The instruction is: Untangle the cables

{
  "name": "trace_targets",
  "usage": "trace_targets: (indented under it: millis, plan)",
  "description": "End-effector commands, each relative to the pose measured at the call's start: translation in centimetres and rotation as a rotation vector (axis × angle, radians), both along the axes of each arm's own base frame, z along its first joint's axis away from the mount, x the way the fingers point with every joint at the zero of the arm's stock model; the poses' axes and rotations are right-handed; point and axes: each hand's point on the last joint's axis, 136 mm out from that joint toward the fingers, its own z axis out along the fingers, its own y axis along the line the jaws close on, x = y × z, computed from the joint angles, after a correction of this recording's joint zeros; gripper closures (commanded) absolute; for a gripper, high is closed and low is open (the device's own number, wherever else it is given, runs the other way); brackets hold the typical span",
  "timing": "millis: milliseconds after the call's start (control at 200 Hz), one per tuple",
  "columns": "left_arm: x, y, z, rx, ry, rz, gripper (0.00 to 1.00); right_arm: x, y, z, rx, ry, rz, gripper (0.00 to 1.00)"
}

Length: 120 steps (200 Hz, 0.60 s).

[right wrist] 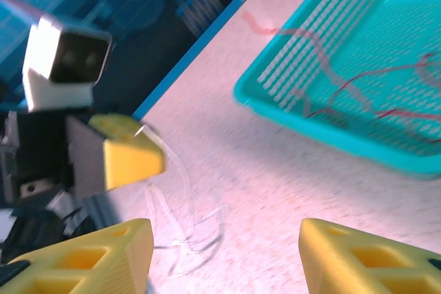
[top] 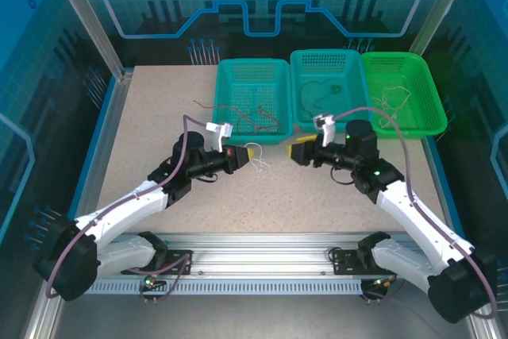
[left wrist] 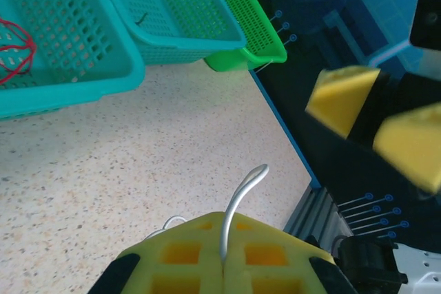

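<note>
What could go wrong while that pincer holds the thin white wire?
The white wire is hair-thin in the shut left pincer, so it may slip out. The open right pincer, facing it, might miss so fine a strand or knock the left one.

No legible text, labels, numbers or signs

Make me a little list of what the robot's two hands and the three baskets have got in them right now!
left gripper: shut on a pale wire
right gripper: open, holding nothing, facing the left one
left teal basket: red wires
middle teal basket: dark wire
green basket: whitish wires
</note>
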Motion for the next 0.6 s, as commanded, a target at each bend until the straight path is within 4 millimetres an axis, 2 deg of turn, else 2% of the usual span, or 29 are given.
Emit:
trace_targets:
  millis: [0,155,285,360,440,485,530,595]
  plan:
    - [-0.2,-1.5,2.7,-0.059,-0.057,-0.055,1.00,-1.3,2.5,-2.7,-0.023,0.069,0.096,0.41]
    - [-0.5,-2.0,2.8,-0.074,-0.049,-0.066,1.00,-2.0,5.5,-4.5,-0.060,0.109,0.200,0.41]
    - [-0.5,-2.1,2.8,-0.074,-0.046,-0.069,1.00,-1.7,6.4,-5.4,-0.071,0.130,0.214,0.45]
    - [-0.5,-2.1,2.7,-0.071,-0.044,-0.064,1.00,-1.6,6.5,-5.5,-0.064,0.132,0.207,0.56]
    - [-0.5,-2.1,2.6,-0.068,-0.044,-0.061,1.00,-1.3,6.2,-5.5,-0.070,0.125,0.182,0.83]
    - [-0.5,-2.0,2.6,-0.066,-0.045,-0.062,1.00,-1.1,5.8,-5.5,-0.078,0.117,0.159,0.93]
    - [-0.6,-2.0,2.6,-0.062,-0.048,-0.060,0.98,-1.0,5.5,-5.3,-0.081,0.105,0.139,0.98]
    - [-0.6,-1.8,2.6,-0.057,-0.055,-0.055,0.86,-0.8,4.9,-4.9,-0.074,0.085,0.105,1.00]
